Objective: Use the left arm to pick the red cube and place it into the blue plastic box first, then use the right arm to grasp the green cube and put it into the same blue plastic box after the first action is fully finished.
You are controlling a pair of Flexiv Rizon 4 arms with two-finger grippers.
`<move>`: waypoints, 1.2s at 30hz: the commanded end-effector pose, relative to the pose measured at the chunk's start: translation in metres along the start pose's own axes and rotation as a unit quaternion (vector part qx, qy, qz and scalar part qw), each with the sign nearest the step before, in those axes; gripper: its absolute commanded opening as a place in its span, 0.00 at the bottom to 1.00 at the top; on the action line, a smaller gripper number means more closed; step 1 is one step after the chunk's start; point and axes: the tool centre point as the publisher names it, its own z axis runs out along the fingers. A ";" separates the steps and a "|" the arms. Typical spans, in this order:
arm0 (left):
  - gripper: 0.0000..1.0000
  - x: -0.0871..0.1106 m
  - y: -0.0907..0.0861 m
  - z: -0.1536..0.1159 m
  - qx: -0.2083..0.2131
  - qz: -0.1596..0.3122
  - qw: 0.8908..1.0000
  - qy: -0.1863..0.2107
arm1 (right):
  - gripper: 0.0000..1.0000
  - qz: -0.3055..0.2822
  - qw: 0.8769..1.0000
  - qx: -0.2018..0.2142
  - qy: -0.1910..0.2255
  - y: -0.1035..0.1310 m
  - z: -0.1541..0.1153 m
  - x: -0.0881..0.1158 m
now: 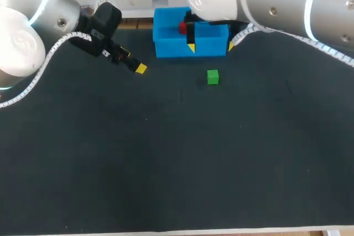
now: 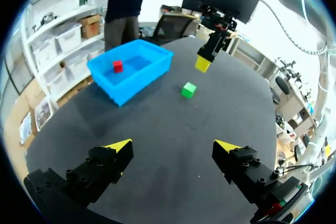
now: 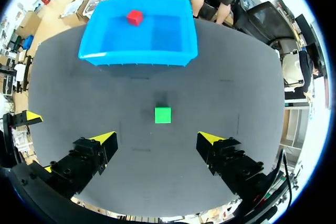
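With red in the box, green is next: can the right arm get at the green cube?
Likely yes: the green cube lies alone just ahead of the open right gripper, nothing between them.

Red cube [image 3: 135,17] in box [image 3: 137,57]; green cube [image 3: 163,115] outside

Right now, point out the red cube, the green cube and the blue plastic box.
red cube [image 3: 135,17]: right wrist view, top face.
green cube [image 3: 163,114]: right wrist view, top face.
blue plastic box [image 3: 137,59]: right wrist view, near wall.
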 end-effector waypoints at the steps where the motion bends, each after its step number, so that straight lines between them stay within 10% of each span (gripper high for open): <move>1: 1.00 0.001 0.001 0.000 0.001 0.002 1.000 -0.003 | 1.00 0.000 1.000 0.007 0.024 0.003 0.006 -0.005; 36: 1.00 0.001 0.001 0.000 0.001 0.002 1.000 -0.003 | 1.00 -0.012 0.999 0.038 -0.009 -0.011 0.078 0.002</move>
